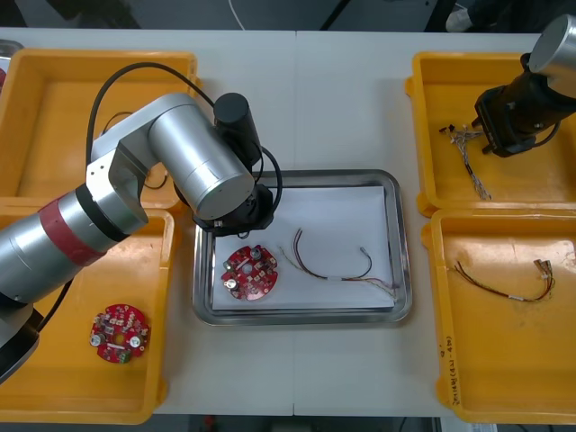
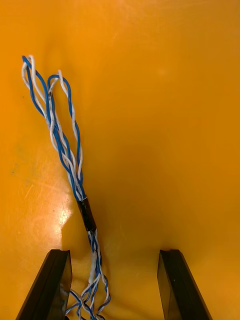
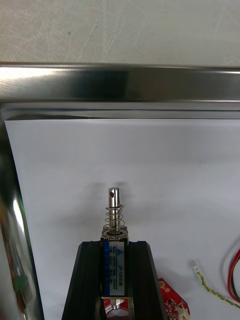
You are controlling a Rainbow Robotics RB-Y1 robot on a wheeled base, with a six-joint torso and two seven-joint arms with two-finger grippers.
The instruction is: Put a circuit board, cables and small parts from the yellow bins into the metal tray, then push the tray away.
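Note:
My left gripper (image 3: pixel 115 248) hangs low over the white inside of the metal tray (image 1: pixel 396 193), close to its left rim, and is shut on a small metal part (image 3: pixel 115 215) with a spring and a pin. In the front view the left gripper (image 1: pixel 238 219) sits just beyond a red circuit board (image 1: pixel 251 271) that lies in the tray. A red and yellow cable (image 1: pixel 335 264) lies beside the board. My right gripper (image 2: pixel 114 280) is open in the far right yellow bin (image 1: pixel 423 117), low over a twisted blue and white cable (image 2: pixel 64 150) that runs between its fingers, nearer one finger (image 2: pixel 50 285).
A second circuit board (image 1: pixel 118 332) lies in the near left bin (image 1: pixel 166 297). The near right bin (image 1: pixel 436 297) holds a red and yellow cable (image 1: pixel 504 283). A black cable (image 1: pixel 112 121) lies in the far left bin.

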